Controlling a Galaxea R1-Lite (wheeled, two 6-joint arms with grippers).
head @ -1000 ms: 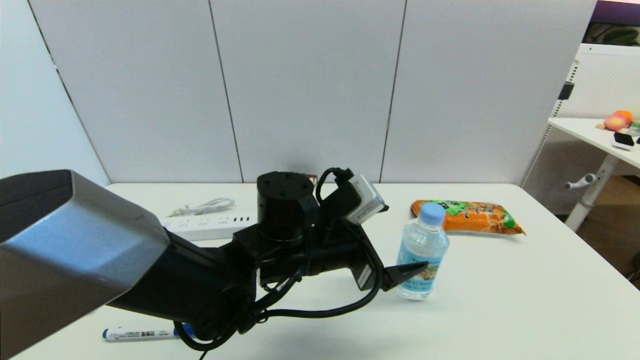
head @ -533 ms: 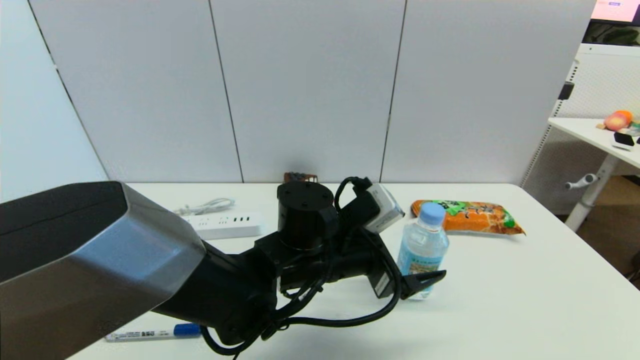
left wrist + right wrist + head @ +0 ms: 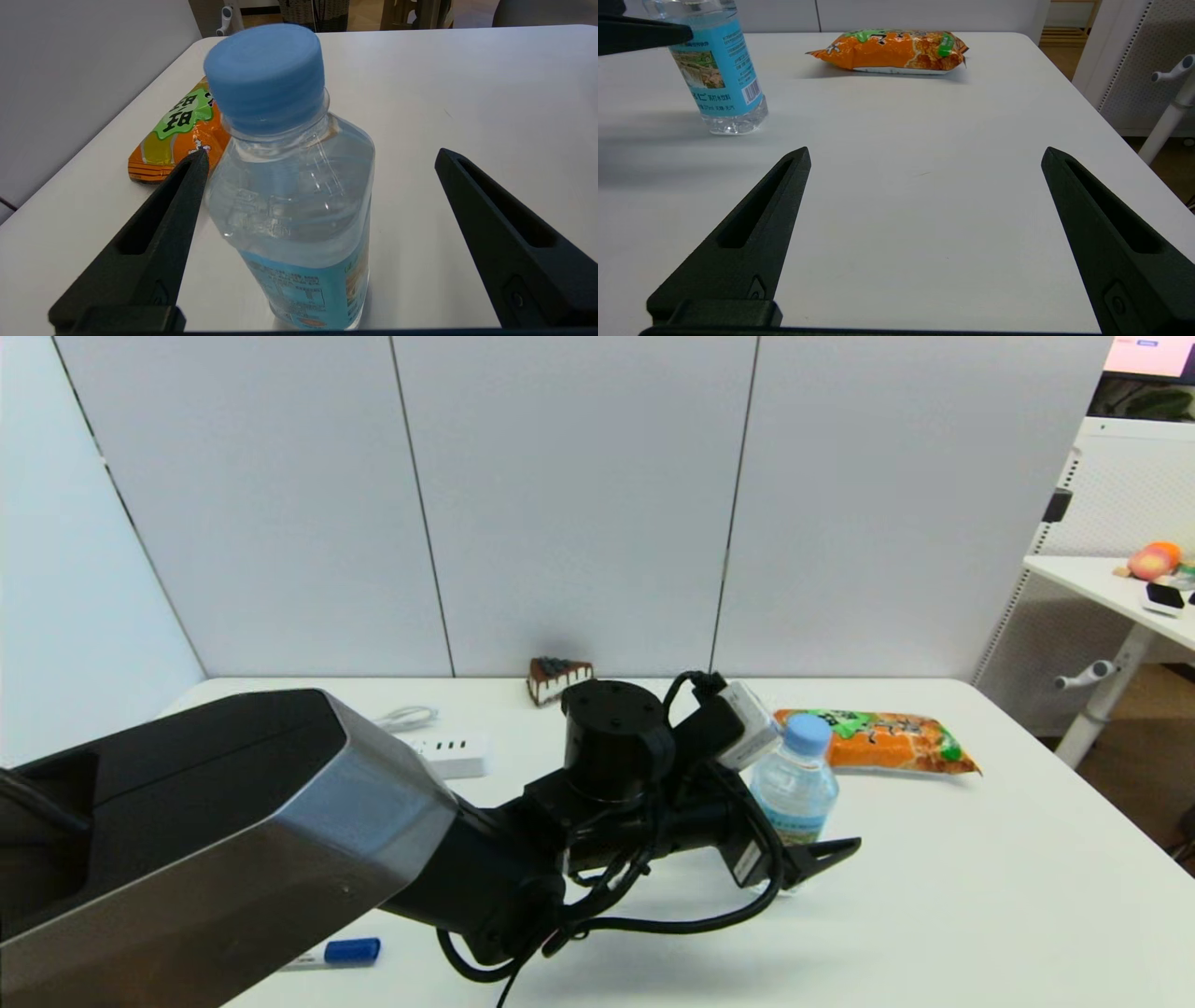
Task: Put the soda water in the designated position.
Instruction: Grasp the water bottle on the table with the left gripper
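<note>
While the soda water (image 3: 294, 205) stands upright near the snack bag (image 3: 878, 740), the left gripper (image 3: 322, 158) brackets it, jaws spread.

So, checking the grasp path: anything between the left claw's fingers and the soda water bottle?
Nothing: left wrist view shows the open left claw straddling the clear blue-capped bottle.

Bottle (image 3: 794, 791) upright on table (image 3: 980, 887), right of centre, between left gripper (image 3: 322, 158) fingers. Snack bag (image 3: 873, 740) behind it. Cake (image 3: 558, 678) at back. Power strip (image 3: 450, 752), pen (image 3: 338, 952) left.
</note>
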